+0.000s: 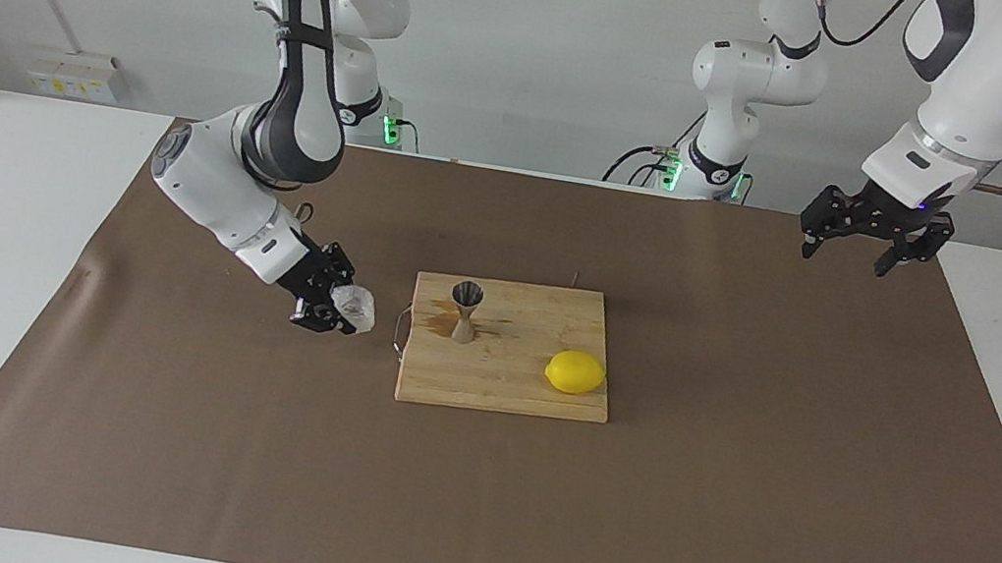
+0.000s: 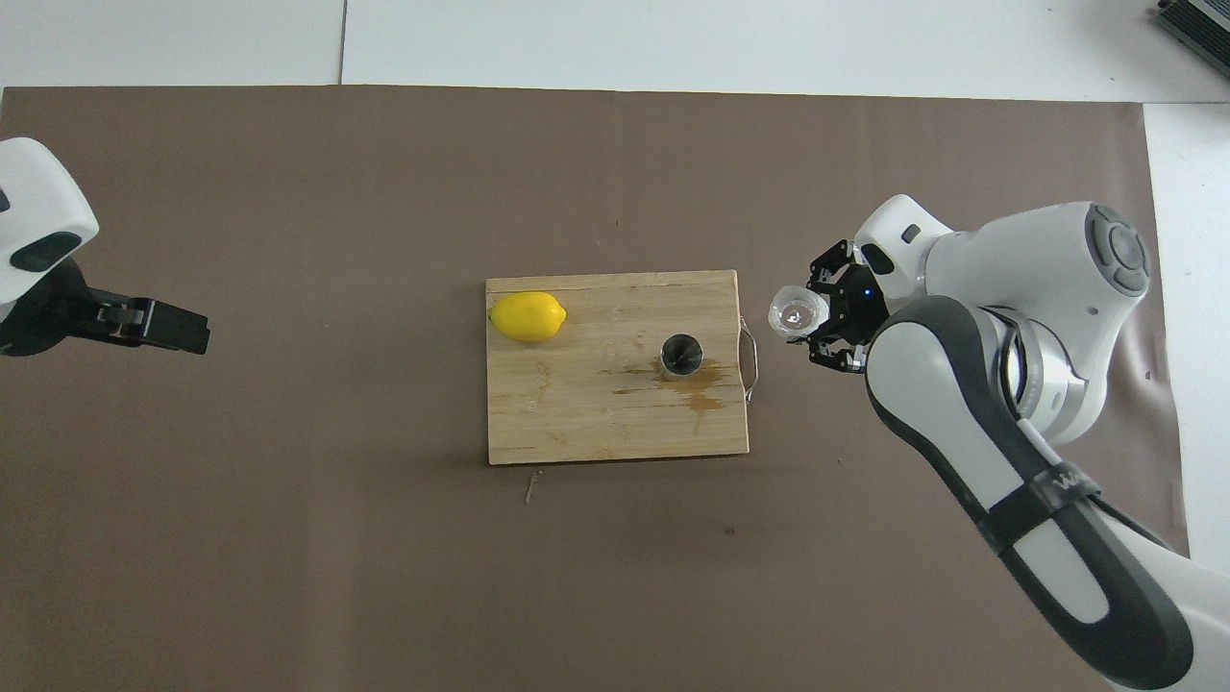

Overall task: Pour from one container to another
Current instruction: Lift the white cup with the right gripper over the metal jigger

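Note:
The clear textured glass cup (image 1: 355, 306) sits between the fingers of my right gripper (image 1: 338, 307), low over the brown mat beside the cutting board's handle end. In the overhead view the cup (image 2: 797, 312) is roughly upright in the right gripper (image 2: 819, 323); it is held clear of the mat. The steel hourglass jigger (image 1: 465, 310) stands upright on the wooden cutting board (image 1: 495, 385), apart from the cup, and also shows in the overhead view (image 2: 681, 354). My left gripper (image 1: 864, 244) is open and empty, raised over the mat at the left arm's end, waiting.
A yellow lemon (image 1: 575, 372) lies on the board at its end toward the left arm. A brownish wet stain (image 2: 708, 392) marks the board around the jigger. A wire handle (image 2: 749, 351) sticks out of the board toward the cup. The brown mat (image 1: 724, 514) covers the table.

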`<state>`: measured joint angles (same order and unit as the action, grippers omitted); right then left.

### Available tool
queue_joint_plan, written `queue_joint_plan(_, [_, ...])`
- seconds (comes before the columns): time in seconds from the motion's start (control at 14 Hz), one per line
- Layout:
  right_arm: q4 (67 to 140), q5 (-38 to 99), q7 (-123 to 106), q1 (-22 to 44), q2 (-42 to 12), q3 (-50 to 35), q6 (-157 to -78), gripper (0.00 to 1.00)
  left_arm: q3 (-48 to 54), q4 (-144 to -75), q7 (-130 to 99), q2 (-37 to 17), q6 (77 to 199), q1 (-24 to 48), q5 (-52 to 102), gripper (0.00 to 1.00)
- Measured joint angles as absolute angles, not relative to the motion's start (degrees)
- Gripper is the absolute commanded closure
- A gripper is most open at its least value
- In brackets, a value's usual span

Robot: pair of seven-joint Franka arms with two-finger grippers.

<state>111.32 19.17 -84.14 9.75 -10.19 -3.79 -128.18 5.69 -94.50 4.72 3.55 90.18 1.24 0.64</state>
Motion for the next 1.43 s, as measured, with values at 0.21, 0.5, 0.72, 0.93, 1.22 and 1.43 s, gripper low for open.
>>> queue_joint_plan(0.21, [109.9,11.6,-77.7,13.2,-10.2,-3.9,-127.8,1.0,5.6,-94.7,4.7,3.7,89.9,1.1,0.6,0.0])
queue_joint_plan(0.5, [109.0,3.8,-74.4,16.9,-10.2,-4.0,-125.7,1.0,5.6,-94.7,4.7,3.7,89.2,1.1,0.6,0.0])
queue_joint_plan(0.72, [107.8,-0.8,-74.4,19.0,-10.2,-4.0,-124.0,1.0,5.6,-94.7,4.6,3.7,89.2,1.1,0.6,0.0])
queue_joint_plan(0.93, [107.5,-6.7,-74.4,21.3,-10.2,-4.0,-123.8,1.0,5.3,-94.7,4.5,3.7,89.2,1.0,1.1,0.0])
queue_joint_plan(1.22, [106.8,-12.9,-73.7,24.9,-10.3,-4.1,-123.6,1.0,5.2,-94.4,4.3,3.8,88.8,1.0,2.2,0.0])
queue_joint_plan(1.43, [106.7,-18.3,-73.7,25.6,-10.4,-4.1,-123.2,1.0,5.3,-94.4,4.3,3.8,88.1,1.0,2.2,0.0])
